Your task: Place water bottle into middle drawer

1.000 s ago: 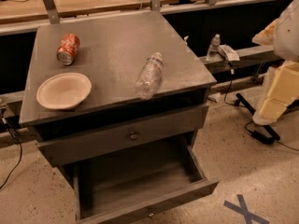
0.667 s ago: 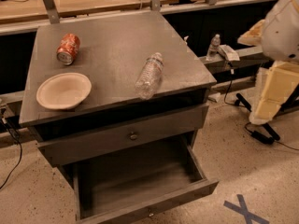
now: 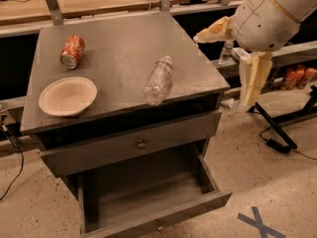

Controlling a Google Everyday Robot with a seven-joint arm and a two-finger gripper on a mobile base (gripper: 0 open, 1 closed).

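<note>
Though the middle drawer is open, the water bottle lies ungrasped near the counter's front-right corner. The gripper hovers beyond the right edge; it is open.

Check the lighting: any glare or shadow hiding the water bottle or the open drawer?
Camera view: even light on the water bottle, no glare; middle drawer interior shaded but readable; the hand, upper right beside the cabinet top, well lit.

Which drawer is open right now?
The lower drawer, pulled out with its box exposed; the drawer above it, with the round knob, is shut. The gripper hangs right of the cabinet top, away from both.
</note>
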